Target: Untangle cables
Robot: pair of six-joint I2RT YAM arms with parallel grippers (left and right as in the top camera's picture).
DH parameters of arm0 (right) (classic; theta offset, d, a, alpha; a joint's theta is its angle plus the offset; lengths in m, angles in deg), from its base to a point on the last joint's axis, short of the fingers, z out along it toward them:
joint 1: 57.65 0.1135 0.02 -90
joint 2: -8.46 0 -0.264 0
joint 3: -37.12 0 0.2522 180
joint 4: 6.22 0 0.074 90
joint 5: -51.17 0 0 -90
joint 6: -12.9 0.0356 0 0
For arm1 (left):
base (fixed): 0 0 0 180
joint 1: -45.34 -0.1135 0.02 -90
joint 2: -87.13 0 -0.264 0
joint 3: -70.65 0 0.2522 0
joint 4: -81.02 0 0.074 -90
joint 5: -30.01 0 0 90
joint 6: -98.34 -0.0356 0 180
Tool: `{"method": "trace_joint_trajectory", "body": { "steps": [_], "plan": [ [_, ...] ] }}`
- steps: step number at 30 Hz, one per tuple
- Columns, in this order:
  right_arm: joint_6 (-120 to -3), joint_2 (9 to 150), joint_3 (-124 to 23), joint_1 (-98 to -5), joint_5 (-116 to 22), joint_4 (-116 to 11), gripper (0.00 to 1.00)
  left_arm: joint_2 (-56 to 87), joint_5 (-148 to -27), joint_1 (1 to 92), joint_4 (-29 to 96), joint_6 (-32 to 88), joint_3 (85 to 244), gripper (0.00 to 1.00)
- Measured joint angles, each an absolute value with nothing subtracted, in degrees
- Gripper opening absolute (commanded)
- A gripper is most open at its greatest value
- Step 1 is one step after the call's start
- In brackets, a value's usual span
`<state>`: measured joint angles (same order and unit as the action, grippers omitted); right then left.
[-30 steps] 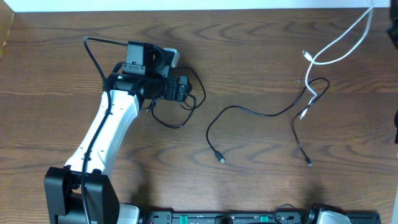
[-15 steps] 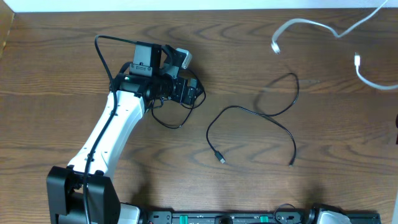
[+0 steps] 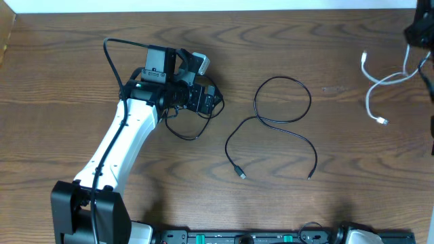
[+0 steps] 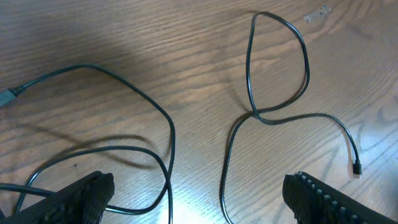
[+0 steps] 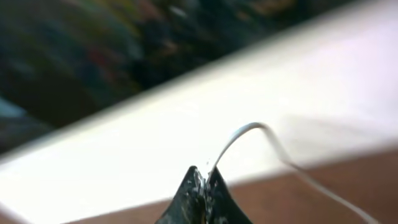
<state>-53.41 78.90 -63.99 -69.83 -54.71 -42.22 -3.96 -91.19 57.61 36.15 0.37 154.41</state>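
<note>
White cable [image 5: 252,125] swung right, clear of the looped black cable [image 4: 255,114] (right claw [image 5: 202,180] pinches it; left claw [image 4: 199,186] spread).

Black cable [image 3: 258,118] (one loop) lies apart from white cable [image 3: 369,102]

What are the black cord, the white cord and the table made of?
Black cord: probably rubbery plastic with a dull finish, since it bends into a soft loop.
White cord: probably smooth plastic, since it curves without kinks.
Table: looks like dark brown wood with wavy grain lines and a slight shine, though it could be a printed laminate.
</note>
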Motion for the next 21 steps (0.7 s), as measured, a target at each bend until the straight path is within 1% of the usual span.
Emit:
{"method": "trace_joint_trajectory", "body": {
  "steps": [7, 8, 11, 16, 21],
  "plan": [
    [-62.49, 78.9, -63.99, -70.03, -31.35, -59.84, 0.01, -3.96, -91.06, 57.61, 36.19, 0.37, 154.41, 0.92],
    [-63.47, 78.9, -63.99, -70.4, -26.85, -62.07, 0.01, -3.96, -91.0, 57.61, 36.19, 0.37, 154.41, 0.92],
    [-64.82, 79.0, -63.97, -73.33, -19.92, -67.42, 0.01, -3.96, -90.93, 57.61, 36.19, 0.37, 154.41, 0.92],
    [-65.79, 79.81, -63.45, -80.32, -15.02, -70.53, 0.01, -3.96, -90.95, 57.61, 36.17, 0.35, 154.41, 0.92],
    [-66.05, 81.21, -61.57, -86.62, -13.36, -71.86, 0.01, -3.96, -90.95, 57.61, 36.19, 0.37, 154.41, 0.92]
  ]
}}
